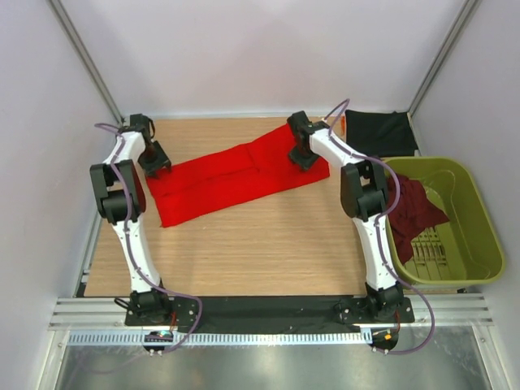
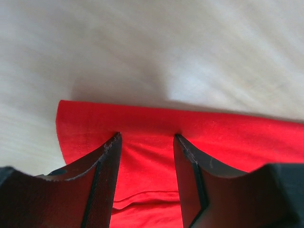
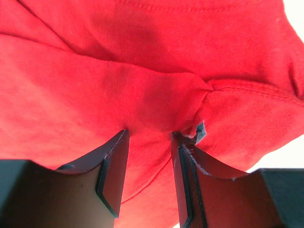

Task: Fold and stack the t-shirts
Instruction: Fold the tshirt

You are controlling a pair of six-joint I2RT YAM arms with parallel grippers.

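Three shirts show from above. The red shirt (image 1: 227, 179) lies on the table (image 1: 244, 260) as a long folded band running from 9 o'clock to 1 o'clock. The black shirt (image 1: 380, 132) lies flat in the corner at 2 o'clock, and the maroon shirt (image 1: 414, 207) is heaped in the basket (image 1: 439, 161) at 3 o'clock.

The left gripper (image 1: 154, 158) is down on the band's 10 o'clock end, jaws apart, tips resting on flat cloth just inside the far fold. The right gripper (image 1: 302, 154) is on the 1 o'clock end, jaws also apart, with a pucker of cloth gathered at the right-hand tip beside a hem.

The step in hand looks like taking both ends for the next fold. To do it well, each gripper should close on every layer, not only the top one. The left tips sit on flat cloth and may need to press and scrape to raise a pinch. Both ends should lift together and evenly, keeping the band taut and square, so the lower layers are not dragged askew.
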